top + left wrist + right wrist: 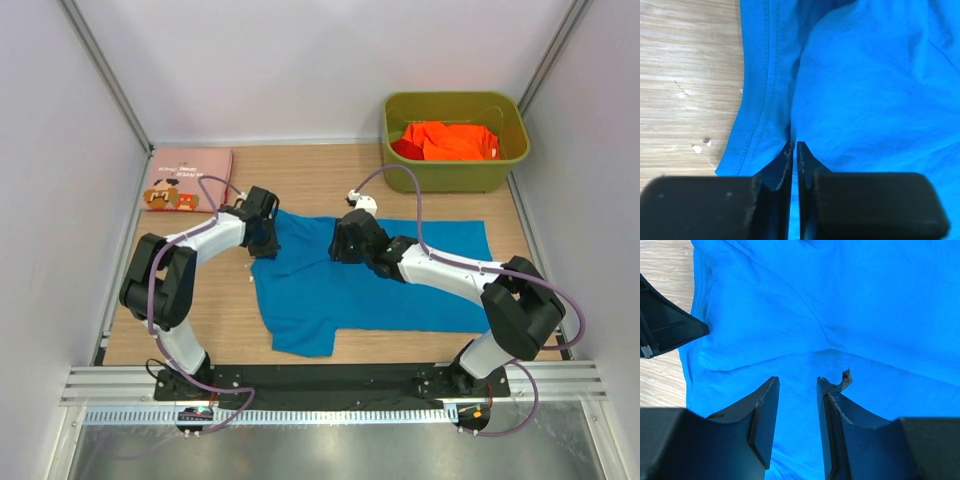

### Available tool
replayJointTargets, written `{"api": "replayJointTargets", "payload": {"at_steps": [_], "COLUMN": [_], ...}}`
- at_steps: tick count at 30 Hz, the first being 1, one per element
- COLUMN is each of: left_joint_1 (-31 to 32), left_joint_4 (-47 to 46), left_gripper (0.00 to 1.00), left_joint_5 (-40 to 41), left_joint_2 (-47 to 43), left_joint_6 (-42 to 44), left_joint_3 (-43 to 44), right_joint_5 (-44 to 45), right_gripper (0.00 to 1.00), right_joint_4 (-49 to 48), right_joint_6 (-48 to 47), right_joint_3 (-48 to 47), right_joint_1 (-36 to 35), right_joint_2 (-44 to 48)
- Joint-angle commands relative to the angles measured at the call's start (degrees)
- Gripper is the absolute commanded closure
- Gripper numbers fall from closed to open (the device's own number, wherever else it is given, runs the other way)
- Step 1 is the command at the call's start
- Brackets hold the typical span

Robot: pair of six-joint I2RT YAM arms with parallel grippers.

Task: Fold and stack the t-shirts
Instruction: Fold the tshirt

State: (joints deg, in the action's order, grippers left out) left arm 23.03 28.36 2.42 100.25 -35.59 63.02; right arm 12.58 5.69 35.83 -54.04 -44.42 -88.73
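The left hand (794, 146) pinches only a thin ridge of the blue t-shirt (875, 85) — it could slip out when lifted; the right hand (798, 382), spread apart, grips nothing.

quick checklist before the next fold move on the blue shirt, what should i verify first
1. Left pincer closed on the blue t-shirt near its left edge: ok, a ridge of cloth runs up from between its jaws.
2. Right pincer gripping cloth: not ok, its jaws stand apart over the shirt with nothing pinched.
3. Shirt lying smooth: not ok, creases show in both wrist views.
4. Folded pink t-shirt out of the way: ok, it lies apart at the far left corner.
5. Bin holding the orange t-shirt away from both arms: ok.
6. Number of layers in the left grip: cannot tell.
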Motion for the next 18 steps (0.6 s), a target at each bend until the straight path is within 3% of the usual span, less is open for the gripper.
{"api": "replayJointTargets", "payload": {"at_steps": [1,5,11,18], "left_joint_1": [0.70,0.79,0.70,0.79], "left_joint_4": [1.52,2.31,2.49,0.47], "left_gripper": [0.95,0.98,0.84,0.79], "left_joint_5": [1.36,2.24,4.88,1.89], "left_joint_2": [-1.11,-0.14,-0.76,1.00], "left_joint_6": [-0.09,-0.26,-0.09,0.44], "left_joint_3": [1.84,1.84,2.01,1.14], "right_joint_5": [0.96,1.31,1.31,1.57], "right_gripper": [0.58,0.57,0.57,0.58], "right_joint_4": [-1.30,-1.12,-0.95,-0.86], "right_joint_6": [-0.15,-0.33,-0.50,-0.50], "right_joint_3": [0.07,0.25,0.34,0.43], "right_joint_1": [-0.05,-0.05,-0.05,-0.05], "right_joint_2": [1.10,1.54,1.80,2.24]}}
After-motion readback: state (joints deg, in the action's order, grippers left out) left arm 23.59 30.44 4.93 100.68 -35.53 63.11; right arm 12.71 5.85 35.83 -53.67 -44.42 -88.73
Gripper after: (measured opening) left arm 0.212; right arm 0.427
